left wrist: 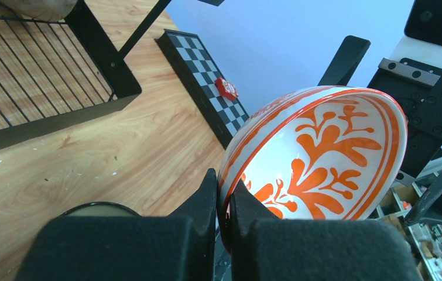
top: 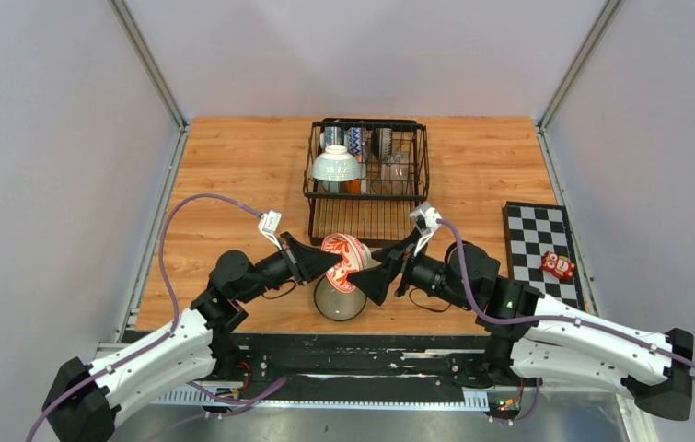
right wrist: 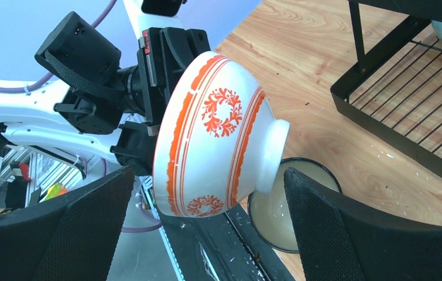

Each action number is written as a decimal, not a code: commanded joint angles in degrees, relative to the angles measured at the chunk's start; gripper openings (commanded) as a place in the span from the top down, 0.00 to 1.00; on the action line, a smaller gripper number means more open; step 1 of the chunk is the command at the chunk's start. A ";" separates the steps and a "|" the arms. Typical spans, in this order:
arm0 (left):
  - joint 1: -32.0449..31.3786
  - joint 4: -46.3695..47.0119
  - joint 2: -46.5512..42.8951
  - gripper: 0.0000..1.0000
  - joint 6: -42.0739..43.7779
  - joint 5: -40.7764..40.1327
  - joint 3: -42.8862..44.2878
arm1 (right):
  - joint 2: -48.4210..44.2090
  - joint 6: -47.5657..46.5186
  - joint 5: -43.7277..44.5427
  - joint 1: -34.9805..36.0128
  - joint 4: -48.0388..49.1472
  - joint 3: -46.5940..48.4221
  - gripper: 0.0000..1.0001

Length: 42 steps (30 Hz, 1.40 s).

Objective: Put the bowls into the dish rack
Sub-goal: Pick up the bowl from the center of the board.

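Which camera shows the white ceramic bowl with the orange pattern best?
Right wrist view: the orange-patterned white bowl shows whole, outside and foot. Left wrist view shows mostly its inside, rim pinched by the left hand. Top view shows it small.

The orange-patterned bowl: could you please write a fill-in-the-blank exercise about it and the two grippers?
The left gripper is shut on the ____ of the orange-patterned bowl.
The right gripper is ____, with one finger on each side of that bowl.
A second bowl stands on the ____ below it.
Missing words: rim; open; table.
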 commanded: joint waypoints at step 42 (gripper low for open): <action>0.45 7.78 0.20 0.97 -1.82 -0.58 -0.38 | 0.97 -1.49 -0.39 0.57 4.48 3.39 0.97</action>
